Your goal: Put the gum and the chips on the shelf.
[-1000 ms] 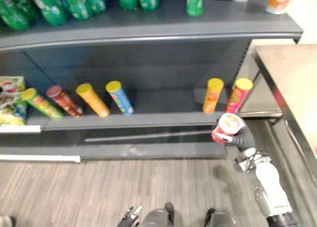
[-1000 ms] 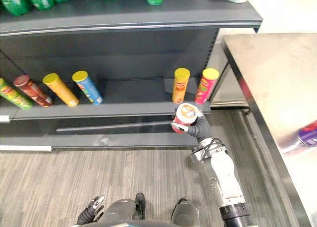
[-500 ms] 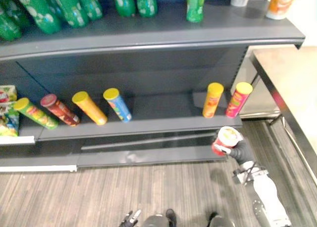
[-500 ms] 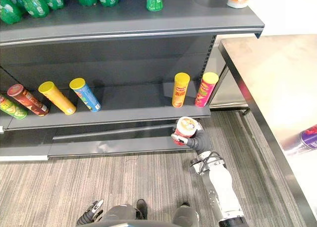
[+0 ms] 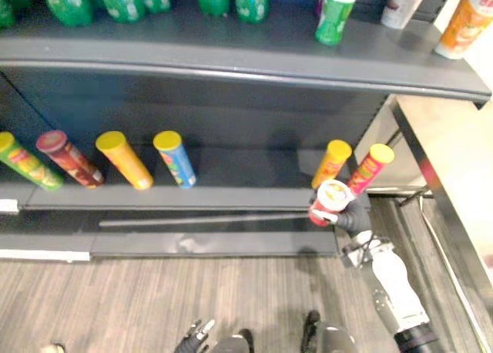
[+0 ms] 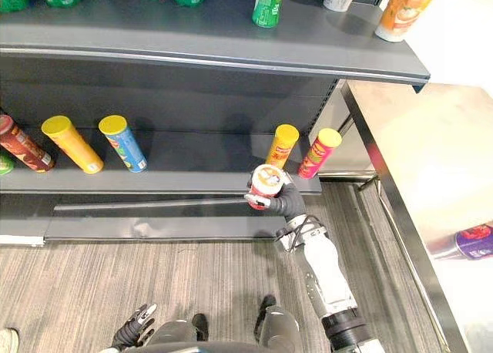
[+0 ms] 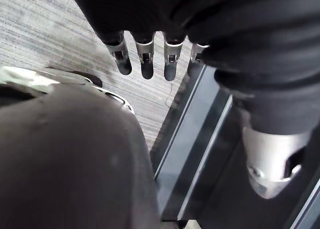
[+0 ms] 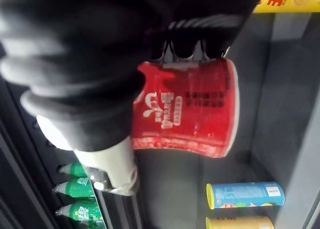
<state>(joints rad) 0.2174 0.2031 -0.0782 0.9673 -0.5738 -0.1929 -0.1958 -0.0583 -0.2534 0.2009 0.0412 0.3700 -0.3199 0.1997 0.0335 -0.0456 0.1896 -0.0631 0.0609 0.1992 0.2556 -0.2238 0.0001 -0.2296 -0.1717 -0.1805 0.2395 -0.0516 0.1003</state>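
Right hand (image 6: pixel 289 203) clamped round red chips tub (image 6: pixel 266 185), fingers and thumb curled on the wall, white lid uppermost and slightly tilted. Tub in the air at front edge of lower shelf (image 6: pixel 192 182), just in front of yellow can (image 6: pixel 282 146), pink can (image 6: pixel 317 152) just beside on the right. Not yet set down.

Left hand (image 7: pixel 145 56) hanging beside the leg, fingers straight, holding nothing.

Purple pack (image 6: pixel 470 241) on steel table (image 6: pixel 431 152), well apart from the shelf; possibly the gum, cannot tell.

Judgement for the placing step:
- Bare board lies to the left of yellow can, well before blue can (image 6: pixel 123 143). Aim there, not straight ahead.
- Level the tub before lowering, so the base lands flat.
- Clear the shelf lip first, then push inward, then down.
- Watch knuckles against yellow can: tall, narrow, likely to topple on a nudge.
- Release only once the base bears on the board; withdraw straight back.
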